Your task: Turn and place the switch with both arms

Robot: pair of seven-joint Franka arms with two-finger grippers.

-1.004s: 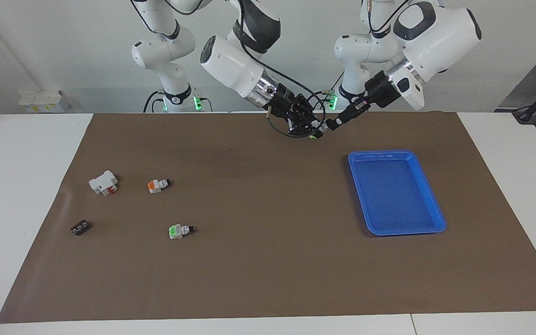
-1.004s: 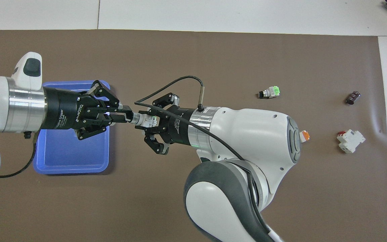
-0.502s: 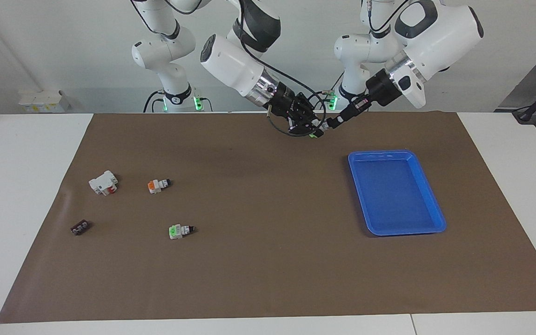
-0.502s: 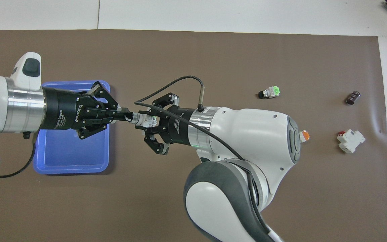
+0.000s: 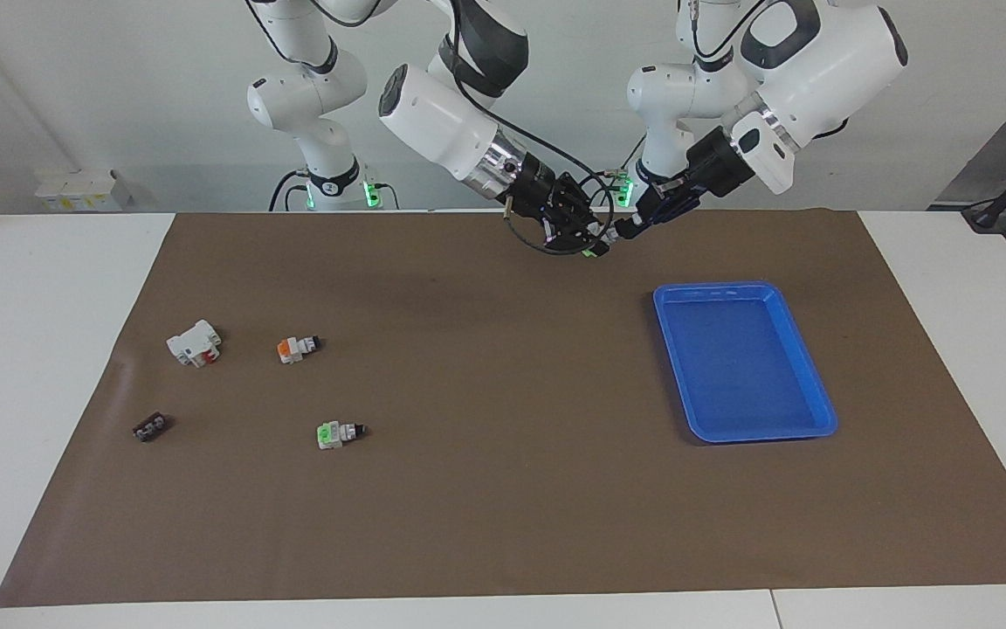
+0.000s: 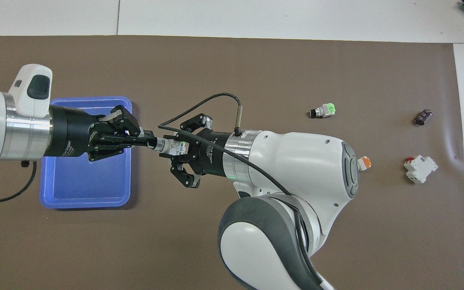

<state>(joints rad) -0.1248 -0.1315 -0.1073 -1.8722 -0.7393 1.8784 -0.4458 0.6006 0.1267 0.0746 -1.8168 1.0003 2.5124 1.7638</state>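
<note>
The switch (image 6: 172, 146) (image 5: 605, 239) is a tiny white block with a pale-green patch. It hangs in the air between both grippers, over the brown mat beside the blue tray's (image 6: 87, 193) corner. My right gripper (image 6: 180, 148) (image 5: 589, 238) is shut on its white body, outer links splayed. My left gripper (image 6: 152, 143) (image 5: 630, 228) points at it from the tray's side. Its fingertips are shut on the switch's knob end, which they hide.
The blue tray (image 5: 713, 289) holds nothing. Toward the right arm's end of the mat lie a bright-green-ended switch (image 5: 339, 432), an orange-ended switch (image 5: 297, 348), a white breaker with red (image 5: 195, 342) and a small dark block (image 5: 149, 427).
My left gripper has closed onto the switch's knob end and its wrist has turned. Both grippers with the switch have stayed at about the same height.
</note>
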